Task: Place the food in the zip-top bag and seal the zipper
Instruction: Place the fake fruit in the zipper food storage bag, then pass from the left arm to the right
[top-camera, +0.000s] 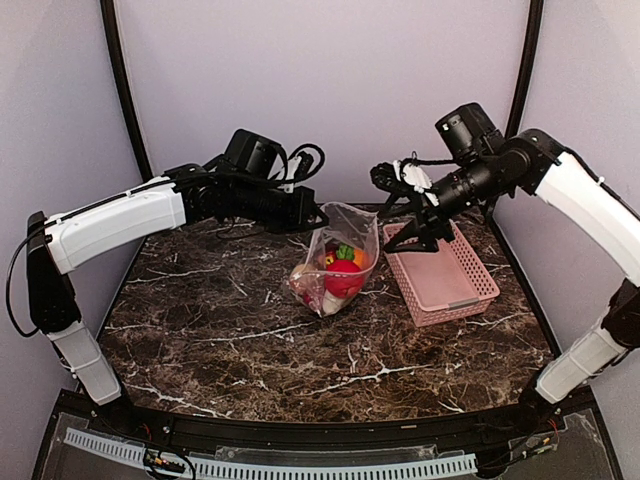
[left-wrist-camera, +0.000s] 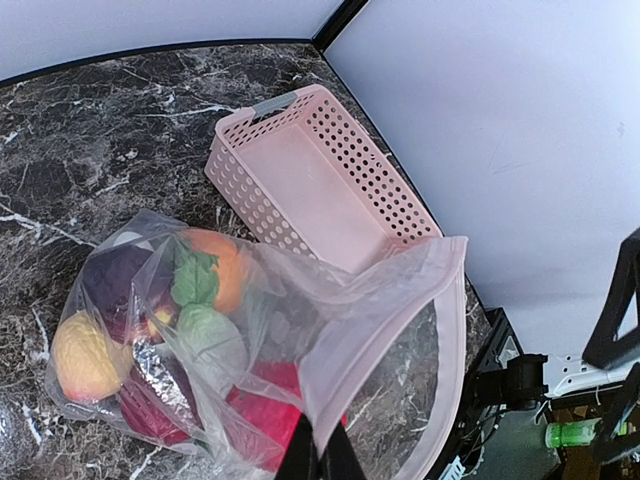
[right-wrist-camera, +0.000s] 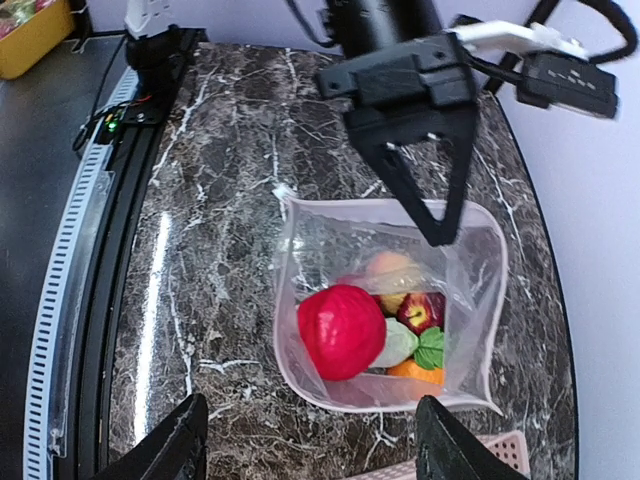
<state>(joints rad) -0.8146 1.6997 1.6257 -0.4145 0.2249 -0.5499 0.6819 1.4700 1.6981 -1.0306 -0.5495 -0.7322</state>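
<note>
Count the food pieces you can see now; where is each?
6, all inside the zip-top bag: red ball, yellowish one, dark red one, purple one, pale one, orange one. Others may be hidden beneath them. None shows in the pink basket.

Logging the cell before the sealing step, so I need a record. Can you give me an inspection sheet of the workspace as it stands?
Surface: dark marbled table, no spills seen.
Job's things: zip-top bag held up with its bottom resting on the table; food inside, no loose pieces seen; zipper unsealed, mouth open.
Clutter: nothing seen; pink basket sits empty to the right of the bag.
Grippers: left gripper, fingers shut on the bag's upper edge; right gripper open, raised beside the bag, holding nothing.
Cables: black cable loops at the left wrist, off the table.
Surroundings: pale walls, black frame posts.
</note>
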